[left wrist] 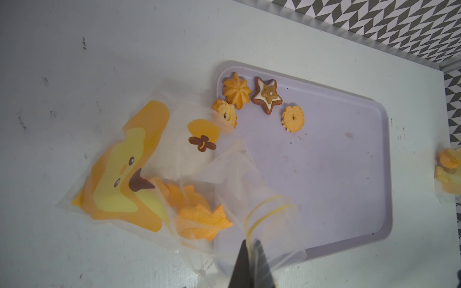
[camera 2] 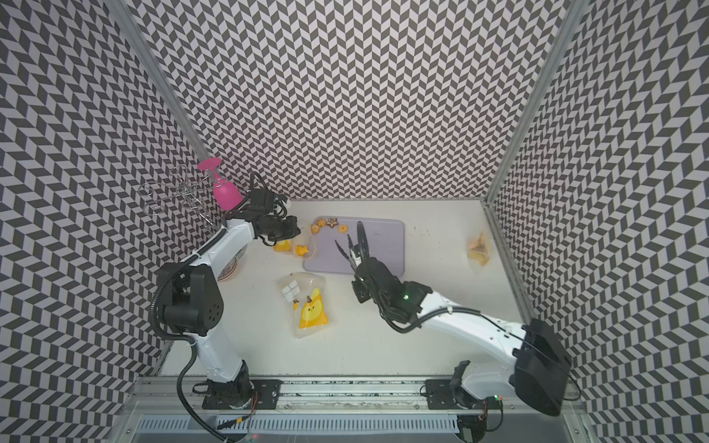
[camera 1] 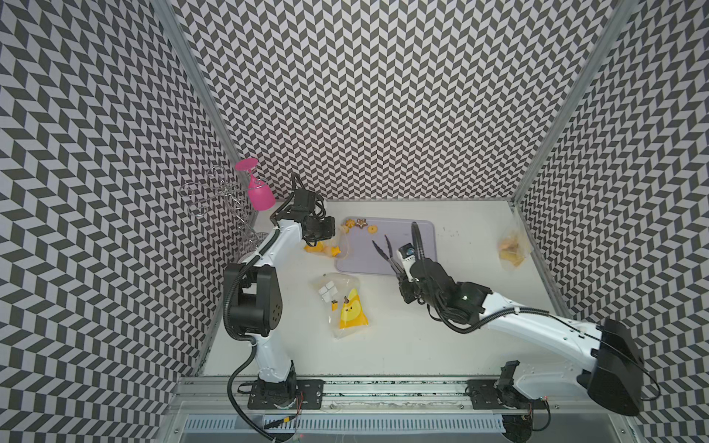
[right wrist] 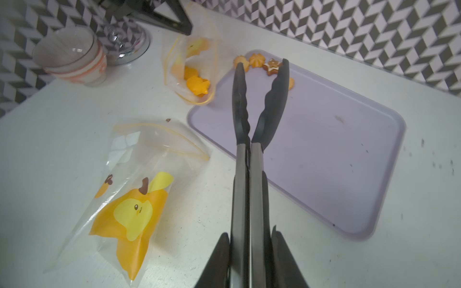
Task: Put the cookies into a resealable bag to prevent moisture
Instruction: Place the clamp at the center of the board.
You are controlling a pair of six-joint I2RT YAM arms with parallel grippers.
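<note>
Left end effector [left wrist: 252, 264] first: it's clenched tight on the mouth edge of the clear resealable bag [left wrist: 174, 159], the film drawn up from the white surface [left wrist: 74, 74] to its fingers. Over to the right end effector [right wrist: 249, 234]: it's clamped round the steel handles of the tongs [right wrist: 240, 174], a firm grasp. The handles are squeezed nearly together, while the two black tips stand apart with nothing between them.

The lavender tray [right wrist: 336, 162] lies straight ahead of the right end effector, and the tongs reach out over it. For the left end effector the tray is just past the fingertips, with the held bag's mouth overlapping its near corner.

Off to the side of the right end effector, between the two arms, a second bag [right wrist: 139, 199] with a chick print lies flat, with white blocks [camera 1: 326, 293] inside. Well apart on that end effector's other side, by the surface's edge, a third bag [camera 1: 512, 249] holds orange-yellow pieces. A stack of cups [right wrist: 72, 57] stands near the left arm.

Now the cookies! Four sit at the tray's far corner, just beyond the tong tips. There's a swirl cookie [left wrist: 235, 91], a brown star cookie [left wrist: 268, 96] and a ring cookie [left wrist: 293, 118]. The flower cookie [left wrist: 224, 113] sits right at the rim, partly behind the bag's film. More cookies [left wrist: 199, 219] lie inside the held bag, close to the left end effector.
</note>
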